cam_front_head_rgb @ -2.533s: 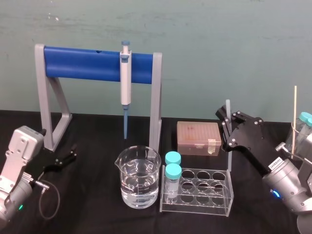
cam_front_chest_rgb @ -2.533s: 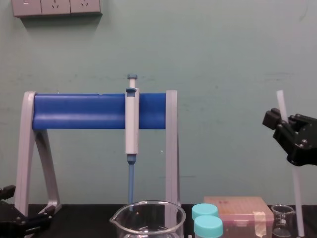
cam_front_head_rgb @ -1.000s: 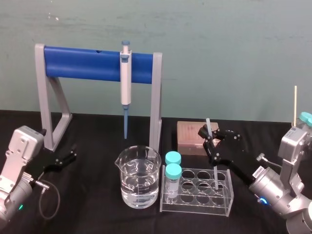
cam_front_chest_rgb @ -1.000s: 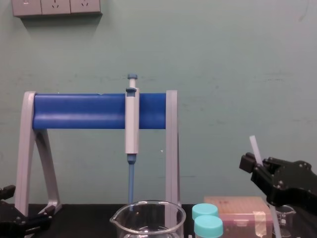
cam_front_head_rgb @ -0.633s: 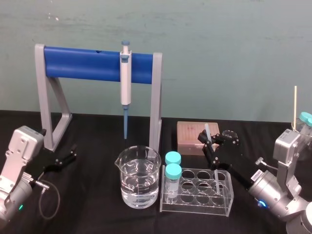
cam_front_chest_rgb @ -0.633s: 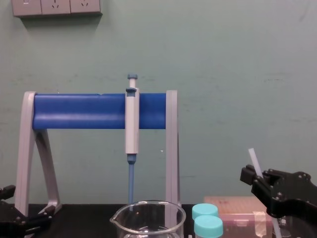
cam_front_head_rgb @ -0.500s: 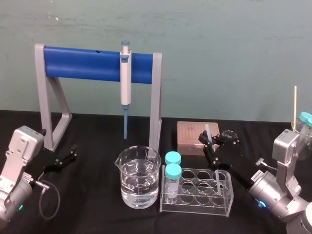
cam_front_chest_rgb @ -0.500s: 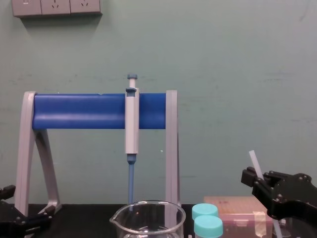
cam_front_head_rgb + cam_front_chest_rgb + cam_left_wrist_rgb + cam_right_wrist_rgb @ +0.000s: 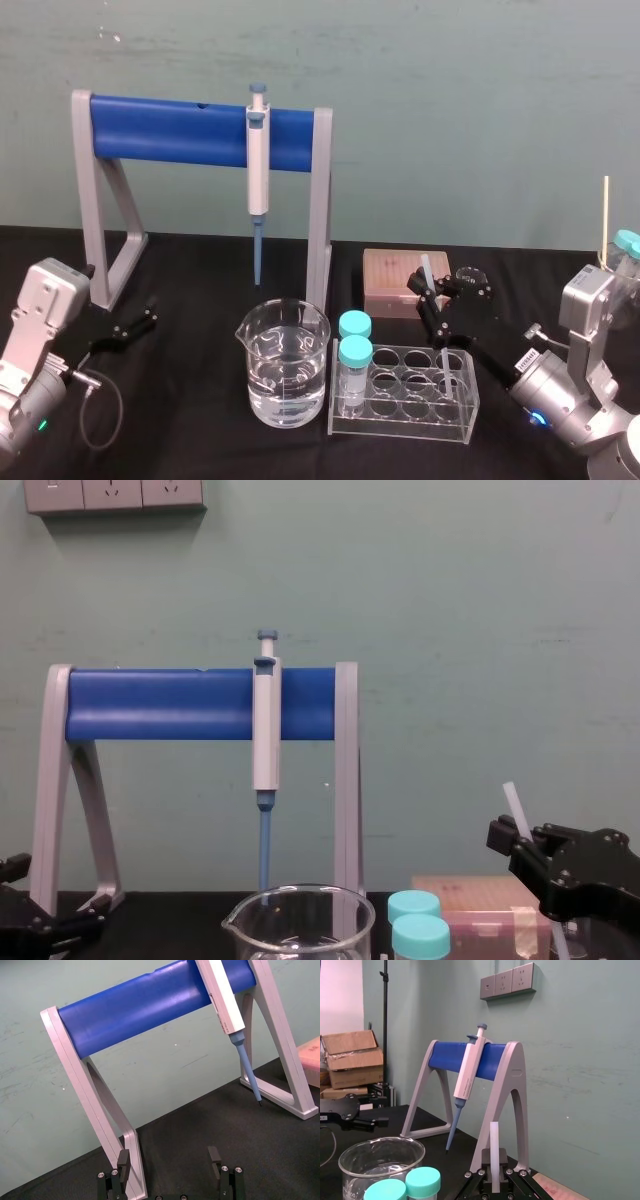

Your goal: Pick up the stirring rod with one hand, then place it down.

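Observation:
My right gripper is shut on the stirring rod, a thin translucent white stick held near its upper third and leaning slightly. The rod's lower part shows at the right rear holes of the clear tube rack; I cannot tell whether it stands inside a hole. In the chest view the rod sticks up out of the black gripper at the lower right. The right wrist view shows the rod upright between the fingers. My left gripper rests parked at the table's left, its fingers open with nothing between them.
A grey and blue stand carries a blue-tipped pipette at the back. A large beaker of water stands left of the rack, which holds two teal-capped vials. Behind are a pink tip box and a small beaker.
The right gripper has come down and to the left with the rod, from high at the right to the rack. In the last half second it has hardly moved.

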`<move>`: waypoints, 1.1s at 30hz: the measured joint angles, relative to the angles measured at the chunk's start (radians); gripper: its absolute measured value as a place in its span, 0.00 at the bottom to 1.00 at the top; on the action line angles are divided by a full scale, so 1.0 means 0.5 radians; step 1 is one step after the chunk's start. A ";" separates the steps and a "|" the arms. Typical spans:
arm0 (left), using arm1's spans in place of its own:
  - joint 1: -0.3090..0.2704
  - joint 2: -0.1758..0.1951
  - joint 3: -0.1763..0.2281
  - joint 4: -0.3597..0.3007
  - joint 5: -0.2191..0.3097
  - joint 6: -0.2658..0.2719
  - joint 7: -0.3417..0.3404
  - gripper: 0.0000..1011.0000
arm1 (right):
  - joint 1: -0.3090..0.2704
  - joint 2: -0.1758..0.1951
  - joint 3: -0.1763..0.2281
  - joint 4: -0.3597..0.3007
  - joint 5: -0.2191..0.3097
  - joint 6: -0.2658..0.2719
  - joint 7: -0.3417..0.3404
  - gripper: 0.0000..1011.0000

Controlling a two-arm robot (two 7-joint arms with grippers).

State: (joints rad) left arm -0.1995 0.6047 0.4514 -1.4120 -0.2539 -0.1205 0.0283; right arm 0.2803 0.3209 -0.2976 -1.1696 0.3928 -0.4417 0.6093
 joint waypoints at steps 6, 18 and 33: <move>0.000 0.000 0.000 0.000 0.000 0.000 0.000 0.99 | 0.000 0.000 0.000 0.001 0.001 -0.002 0.003 0.17; 0.000 0.000 0.000 0.000 0.000 0.000 0.000 0.99 | 0.000 0.000 0.000 0.001 0.004 -0.005 0.005 0.56; 0.000 0.000 0.000 0.000 0.000 0.000 0.000 0.99 | 0.000 0.000 0.000 0.001 0.004 -0.005 0.007 0.98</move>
State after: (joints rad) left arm -0.1995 0.6047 0.4514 -1.4120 -0.2539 -0.1205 0.0283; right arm 0.2802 0.3208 -0.2976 -1.1693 0.3950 -0.4443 0.6128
